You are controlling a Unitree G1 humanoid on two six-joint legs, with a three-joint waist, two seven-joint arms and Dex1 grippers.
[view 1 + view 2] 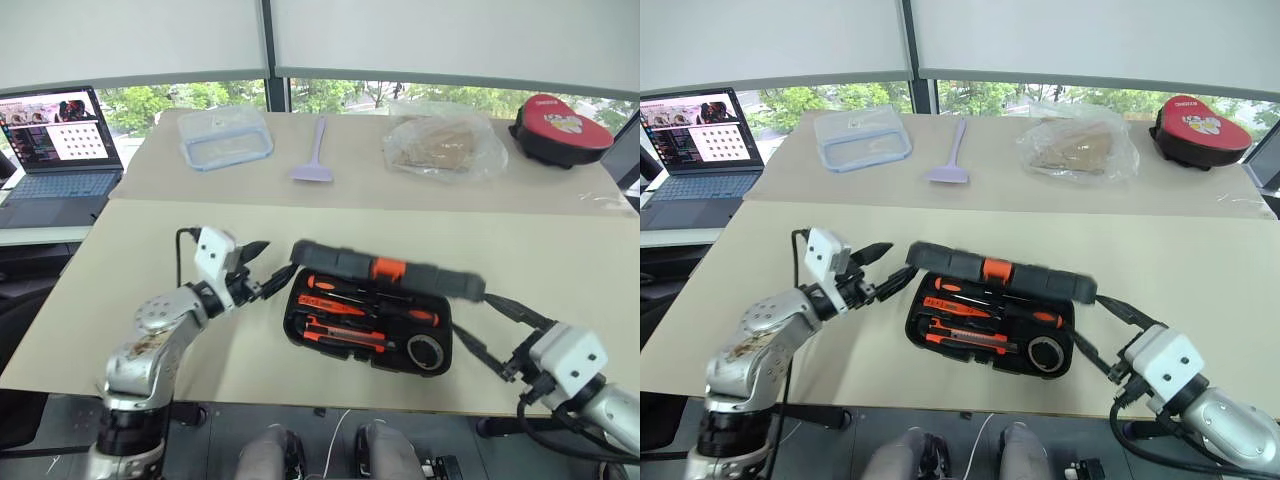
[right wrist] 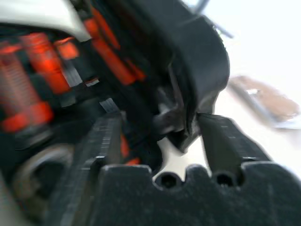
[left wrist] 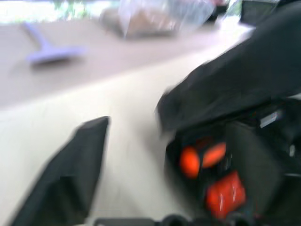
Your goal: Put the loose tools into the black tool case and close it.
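Tool case (image 1: 368,318) near the table's front edge, tools slotted inside, lid (image 1: 388,268) half down, unlatched. Left gripper (image 1: 265,268) and right gripper (image 1: 493,335) both spread, grasping nothing, flanking its ends. Risk: lid resting short of latching, or jamming on a proud screwdriver handle (image 1: 340,306).

Two beige worktop (image 1: 330,225) sections are standing end to end, a seam running between them. Behind the far section, white roller blinds (image 1: 130,40) are hanging partly lowered over a window (image 1: 340,95), with daylight and green foliage showing beneath. An open laptop (image 1: 55,150) is sitting on a side desk at left.
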